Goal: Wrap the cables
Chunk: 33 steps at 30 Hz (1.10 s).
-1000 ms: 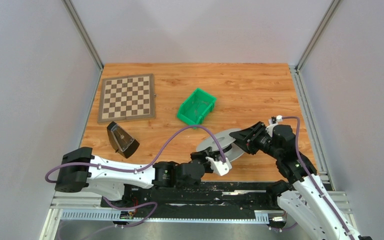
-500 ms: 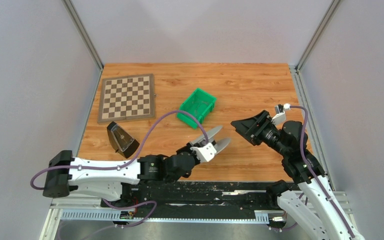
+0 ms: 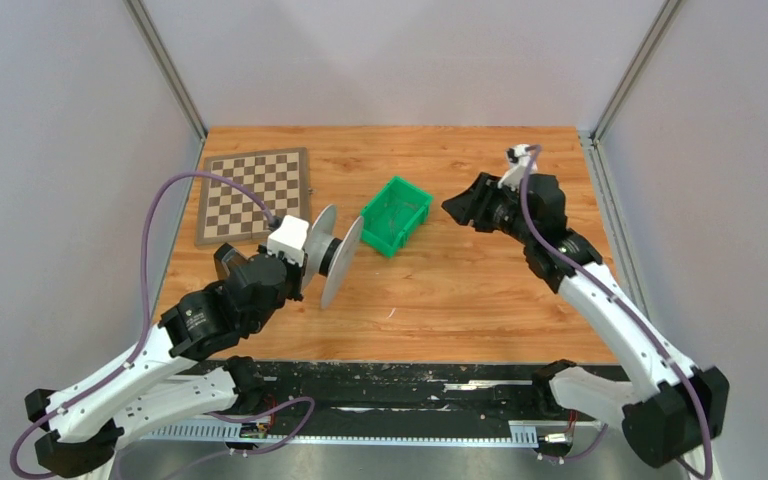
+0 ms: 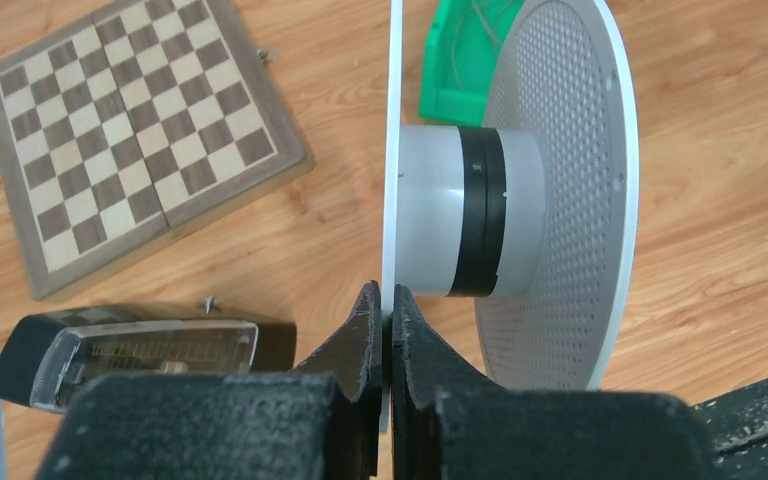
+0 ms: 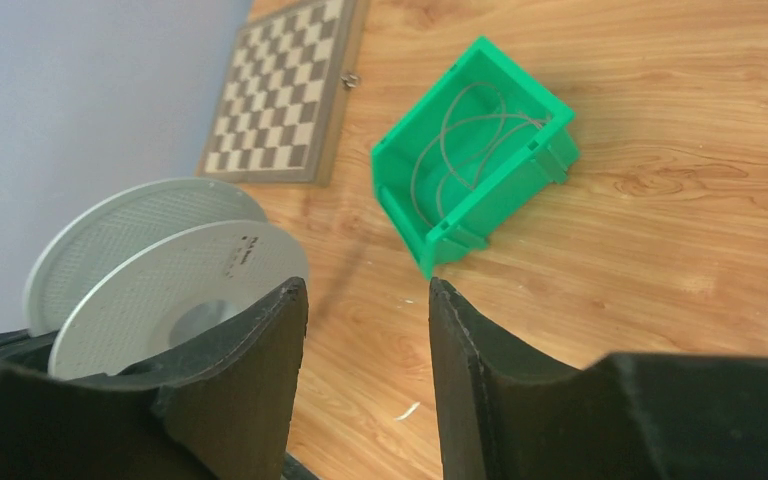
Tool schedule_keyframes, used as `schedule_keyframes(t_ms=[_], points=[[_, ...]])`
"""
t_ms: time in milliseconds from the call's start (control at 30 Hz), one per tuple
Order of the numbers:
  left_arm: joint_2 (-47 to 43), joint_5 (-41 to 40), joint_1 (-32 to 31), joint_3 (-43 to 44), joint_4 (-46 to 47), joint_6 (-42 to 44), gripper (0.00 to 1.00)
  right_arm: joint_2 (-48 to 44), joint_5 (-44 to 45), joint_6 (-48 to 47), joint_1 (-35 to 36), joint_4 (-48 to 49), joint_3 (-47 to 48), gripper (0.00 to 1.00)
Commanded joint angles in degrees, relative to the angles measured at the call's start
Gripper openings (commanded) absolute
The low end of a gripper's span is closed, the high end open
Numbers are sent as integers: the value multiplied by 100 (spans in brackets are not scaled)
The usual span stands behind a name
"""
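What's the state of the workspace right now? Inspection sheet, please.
Surface: wooden table, no spill seen.
Job's things: spool held on edge; pale wire lies looped in the green bin.
Clutter: chessboard far left; dark metronome by the left arm.
Grippers: left gripper shut on the spool's disc rim; right gripper open, empty.
Cables: purple hoses run along both arms.
Surroundings: grey walls, nothing else seen.
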Motion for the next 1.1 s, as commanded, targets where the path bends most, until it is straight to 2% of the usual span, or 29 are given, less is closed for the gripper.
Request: schedule_keyframes(t_ms=[0, 233, 567, 800, 1067], points=[[70, 504, 340, 78, -10, -14, 0, 859, -77, -687, 205, 637, 587, 47], [-77, 1274, 778, -433, 323, 194, 0, 2679, 677, -1586, 858, 642, 1764, 46], [83, 1480, 848, -535, 404, 310, 0, 4554, 921, -2133, 1104, 315, 2937, 38], [-9, 1506, 880, -565, 462, 335, 0, 5429, 997, -2534, 1297, -240, 3536, 33], [11, 1568, 926, -570, 495, 350, 0, 5750, 1377, -2643, 1404, -588, 3695, 32]])
